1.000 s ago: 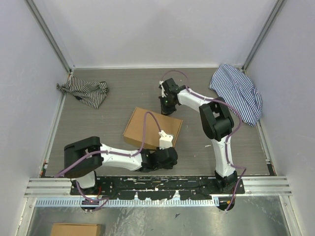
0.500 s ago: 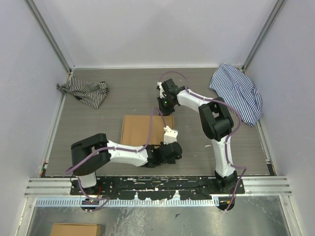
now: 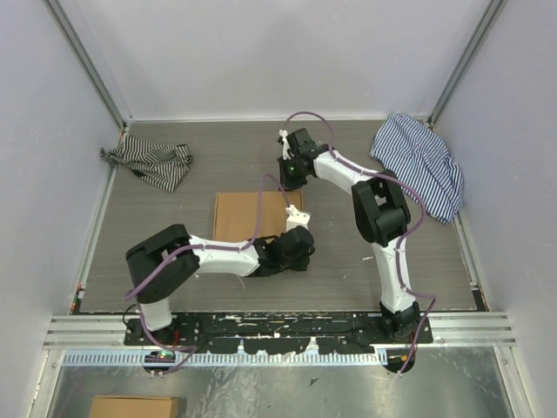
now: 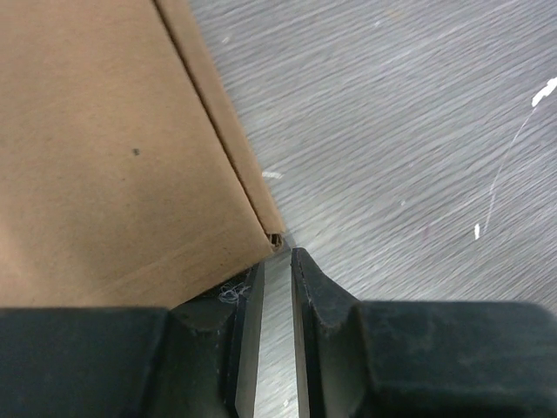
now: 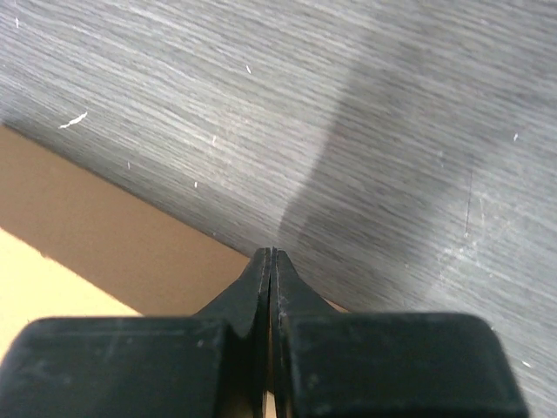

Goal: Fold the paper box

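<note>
The left gripper's [image 4: 277, 254] jaws stand a narrow slit apart with only bare tabletop showing between them, and the near right corner of the plain brown cardboard paper box [image 4: 113, 148] sits right at their tips; whether they touch it cannot be told. The right gripper's [image 5: 271, 254] jaws are pressed fully together with nothing between them, and its tips hang at the box's far edge, near its 1 o'clock corner. The box lies flat and closed, a shallow rectangle with a smooth unmarked top and a narrow side wall showing along its right edge in the left wrist view. From above, it lies just left of the middle of the grey wood-grain table [image 3: 165, 218], its sides square to the table's. Bare tabletop lies open at its 9 and 12 o'clock, and a strip at 3 o'clock before the right arm. A crumpled black-and-white striped cloth [image 3: 150, 162] lies at the table's 10 o'clock, well apart, and a blue-and-white striped cloth [image 3: 419, 165] at 2 o'clock against the right wall.
</note>
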Controlling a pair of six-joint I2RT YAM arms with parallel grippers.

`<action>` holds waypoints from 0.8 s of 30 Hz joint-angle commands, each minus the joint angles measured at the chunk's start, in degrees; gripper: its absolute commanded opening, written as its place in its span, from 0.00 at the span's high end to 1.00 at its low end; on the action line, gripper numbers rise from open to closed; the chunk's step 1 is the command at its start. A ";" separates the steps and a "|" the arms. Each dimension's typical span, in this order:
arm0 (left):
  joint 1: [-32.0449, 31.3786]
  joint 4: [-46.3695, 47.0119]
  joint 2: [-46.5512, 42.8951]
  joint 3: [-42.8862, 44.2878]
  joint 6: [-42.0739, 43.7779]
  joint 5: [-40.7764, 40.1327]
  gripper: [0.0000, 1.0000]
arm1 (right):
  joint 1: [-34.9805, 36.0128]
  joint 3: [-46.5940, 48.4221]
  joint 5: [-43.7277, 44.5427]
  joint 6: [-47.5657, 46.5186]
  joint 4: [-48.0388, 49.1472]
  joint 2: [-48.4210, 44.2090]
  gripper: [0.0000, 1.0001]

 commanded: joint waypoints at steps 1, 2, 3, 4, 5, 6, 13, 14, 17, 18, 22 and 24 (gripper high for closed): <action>1.67 -1.17 4.63 4.30 1.70 0.52 0.73 | 1.12 4.52 -2.17 -0.96 -8.11 3.08 0.96; 1.63 -1.26 4.77 4.84 1.77 0.40 0.73 | 0.97 5.12 -1.95 -1.08 -8.42 3.36 0.96; 1.65 -1.50 4.77 5.25 1.82 0.21 0.73 | 0.78 5.58 -1.83 -1.06 -8.76 3.39 0.96; 1.63 -2.50 4.61 5.68 1.94 -0.13 0.73 | 0.46 5.70 -1.55 -0.84 -8.81 3.26 0.96; 1.58 -2.92 4.35 5.76 2.02 -0.32 0.73 | 0.19 5.60 -1.18 -0.62 -8.88 2.97 0.96; 1.69 -3.05 3.91 5.43 2.05 -0.49 0.73 | -0.07 5.42 -1.02 -0.46 -8.97 2.63 0.96; 1.62 -4.00 -1.00 1.83 2.50 -2.20 0.62 | -1.05 1.71 4.05 0.37 -6.98 -1.61 0.95; 1.60 -4.30 -1.75 1.84 2.65 -2.14 0.56 | -1.22 0.88 4.85 0.60 -6.14 -2.73 0.93; 1.47 -6.09 -4.45 3.17 4.11 -1.94 0.38 | -1.91 -0.87 7.07 1.49 -3.83 -6.15 0.86; 1.39 -6.98 -5.32 3.85 4.73 -1.96 0.35 | -2.03 -1.39 7.36 1.52 -3.05 -7.43 0.83; 1.02 -9.37 -8.91 5.91 6.49 -1.80 0.01 | -2.45 -2.37 8.67 1.19 -0.73 -13.49 0.59; 0.88 -10.51 -11.18 6.63 6.99 -1.56 0.02 | -2.64 -2.18 10.02 1.02 -0.70 -16.28 0.54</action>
